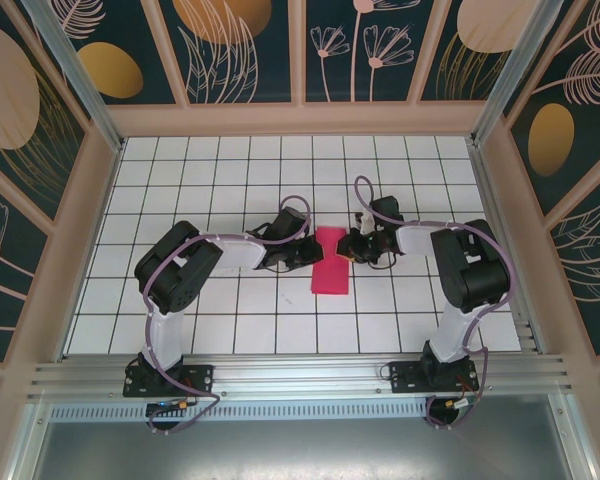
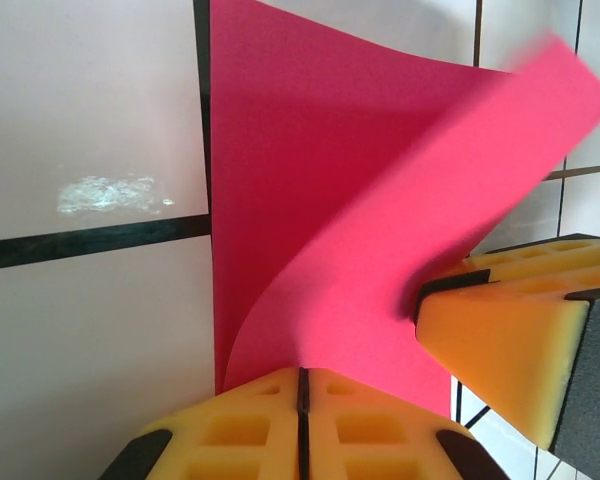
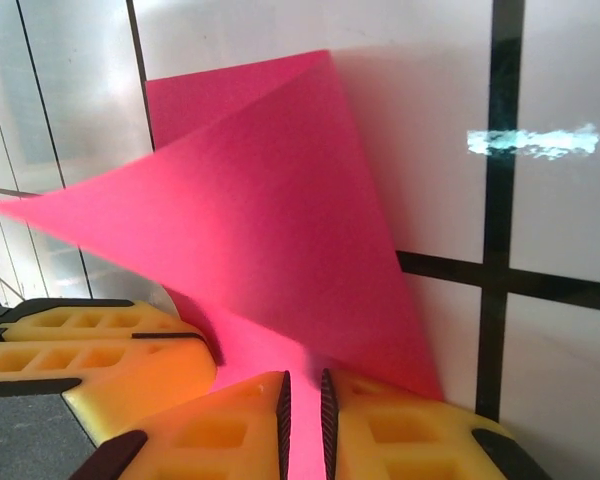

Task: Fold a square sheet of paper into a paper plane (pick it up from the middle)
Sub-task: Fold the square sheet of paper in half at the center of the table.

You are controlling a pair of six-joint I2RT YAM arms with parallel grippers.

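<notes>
The square sheet of paper (image 1: 330, 270), magenta-pink and creased narrower than a full square, lies on the white tiled counter (image 1: 180, 180) between the two pincers, its far end raised where they meet it. The left pincer (image 1: 304, 252) comes at it from the sheet's left edge, and the right pincer (image 1: 351, 246) from the opposite edge, the two tips near each other across the paper. In the left wrist view the left pincer's yellow fingers (image 2: 240, 425) are pressed together with only a thin dark seam between them, and the paper rises straight out of that seam, curling up and away ahead of the tips; it looks clamped on the sheet's edge. Just right of those tips sits the other arm's yellow finger. In the right wrist view the right pincer's fingers (image 3: 380, 430) stand nearly together with pink paper filling the narrow slot, not clamped on the sheet, which fans upward and to the left ahead of them.
</notes>
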